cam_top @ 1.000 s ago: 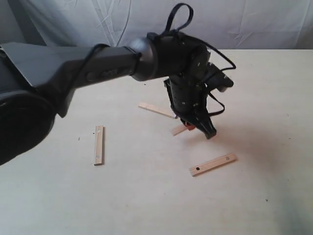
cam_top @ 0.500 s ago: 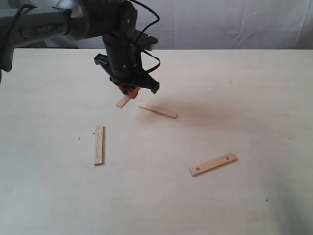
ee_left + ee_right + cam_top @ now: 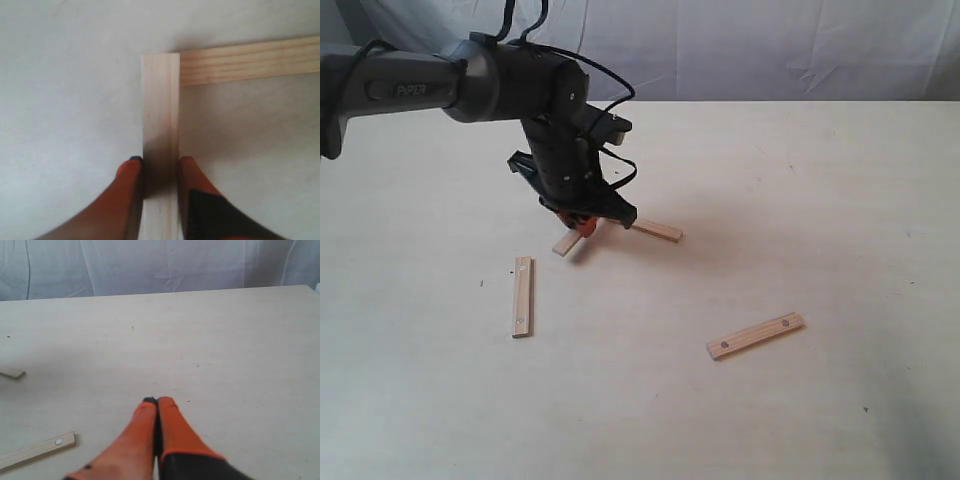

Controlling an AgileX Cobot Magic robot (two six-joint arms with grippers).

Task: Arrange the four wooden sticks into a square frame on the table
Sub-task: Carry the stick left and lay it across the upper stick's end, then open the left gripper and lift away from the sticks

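**Left arm sets stick 1 against stick 2 to make a corner**

The left jaws are closed narrowly on the held stick [image 3: 160, 110], an orange fingertip [image 3: 131, 172] pressing each long edge. The stick's long axis runs straight out from the jaws. Its far end meets the near end of the second stick [image 3: 250, 60], which lies crosswise at a right angle, so the 2 make an L. In the exterior view the held stick [image 3: 566, 242] slopes down to the table [image 3: 820, 200]. Whether its low end already rests there I cannot tell.

The right jaws are closed on nothing, fingertips [image 3: 167, 407] together, hovering well apart from the work. The left arm is clearly the nearer 1 for this corner.

There are 4 sticks: 1 held and 3 flat on the table. The 3 are the second stick [image 3: 657, 231], a third stick [image 3: 522, 297] to the left near the corner, and a fourth stick [image 3: 755, 336] well off to the right. The square frame is not yet made; I judge that 1 corner of 4 is forming. The release likely turns on keeping that right angle as the stick goes flat.
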